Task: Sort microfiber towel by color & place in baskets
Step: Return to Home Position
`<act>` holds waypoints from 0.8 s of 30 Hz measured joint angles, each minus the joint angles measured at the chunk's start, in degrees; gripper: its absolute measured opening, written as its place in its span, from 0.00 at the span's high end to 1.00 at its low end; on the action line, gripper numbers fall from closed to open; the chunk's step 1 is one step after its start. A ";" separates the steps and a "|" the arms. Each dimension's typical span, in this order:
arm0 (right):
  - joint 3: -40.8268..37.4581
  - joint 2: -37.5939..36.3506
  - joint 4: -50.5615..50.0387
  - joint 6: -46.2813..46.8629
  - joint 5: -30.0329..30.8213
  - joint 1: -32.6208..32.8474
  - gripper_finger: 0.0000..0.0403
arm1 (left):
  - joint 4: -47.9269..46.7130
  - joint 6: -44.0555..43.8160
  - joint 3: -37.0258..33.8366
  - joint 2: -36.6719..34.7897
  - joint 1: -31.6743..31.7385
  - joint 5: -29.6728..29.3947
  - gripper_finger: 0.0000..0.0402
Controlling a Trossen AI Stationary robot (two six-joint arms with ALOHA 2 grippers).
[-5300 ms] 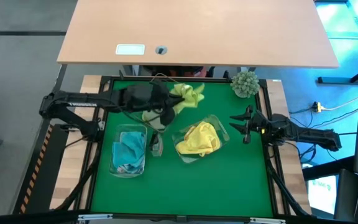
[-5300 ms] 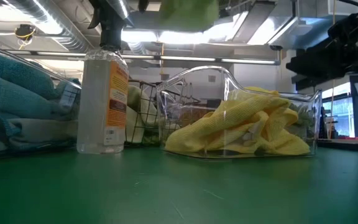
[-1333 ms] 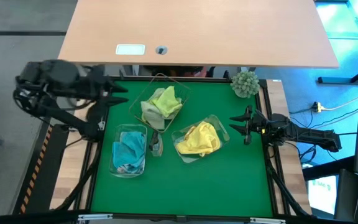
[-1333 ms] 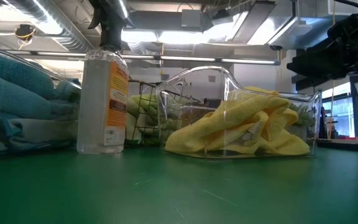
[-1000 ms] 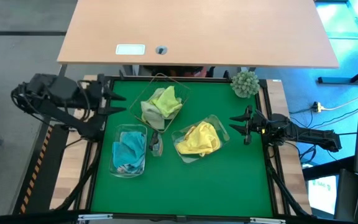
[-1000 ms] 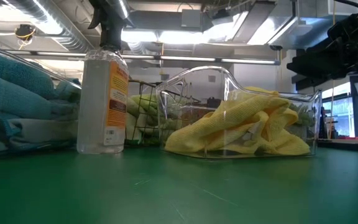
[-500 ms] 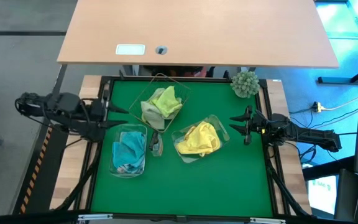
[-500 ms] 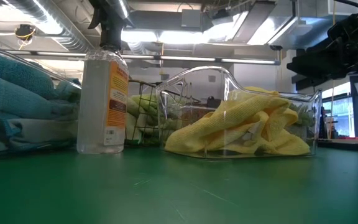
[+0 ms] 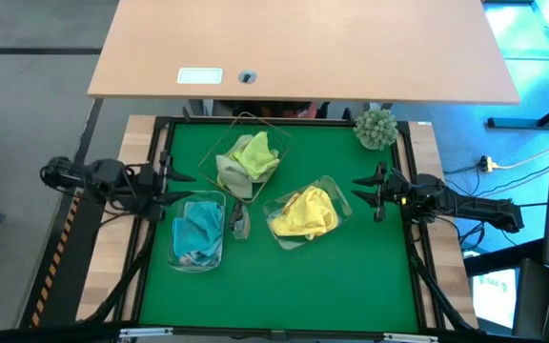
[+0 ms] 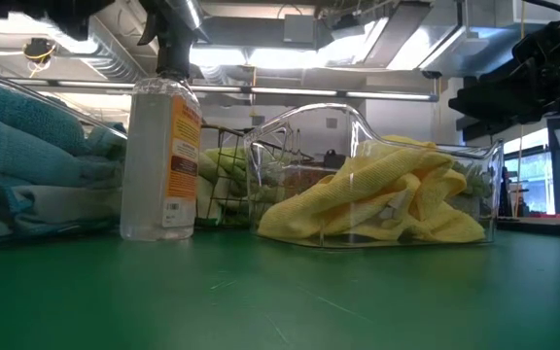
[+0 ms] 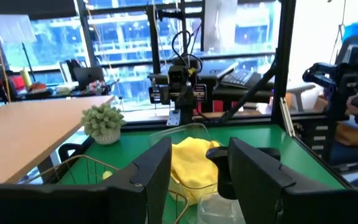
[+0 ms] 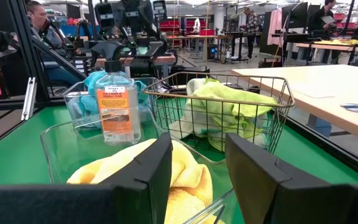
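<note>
Three baskets sat between my two pincers on the green mat [image 9: 284, 286]. The left pincer [image 9: 181, 178] hung at the mat's left edge, its fingers parted by a moderate gap with nothing between them. The right pincer [image 9: 360, 191] hung at the right edge, pointing inward, likewise partly open and empty.

Just ahead of the left pincer, toward the far side, stood the tan wire basket [image 12: 173, 121]. It held a crumpled lime green towel [image 9: 254, 151] lying against a pale olive towel [image 9: 229, 173]. Close beside that pincer's tips, on the near side, was a clear plastic tub [image 9: 172, 252] filled with folded teal blue towels [image 9: 196, 229]. A second clear tub [image 10: 484, 185] sat just ahead of the right pincer's tips. A bunched yellow towel [image 9: 303, 211] filled it and rose above the rim in soft folds.

A clear pump bottle [image 10: 160, 156] with an orange label stood upright between the two plastic tubs, nearer the left pincer. A fuzzy round plant ball [image 9: 376, 127] sat at the mat's far corner, beyond the right pincer.
</note>
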 joint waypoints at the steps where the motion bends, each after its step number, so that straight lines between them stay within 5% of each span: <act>1: 0.00 0.00 0.00 0.00 0.00 0.00 0.63 | 1.23 0.06 -1.50 -1.02 0.04 0.00 0.62; 24: 0.00 0.00 0.00 -1.40 0.00 0.01 0.63 | 29.32 9.58 -21.55 -4.44 3.92 -2.41 0.62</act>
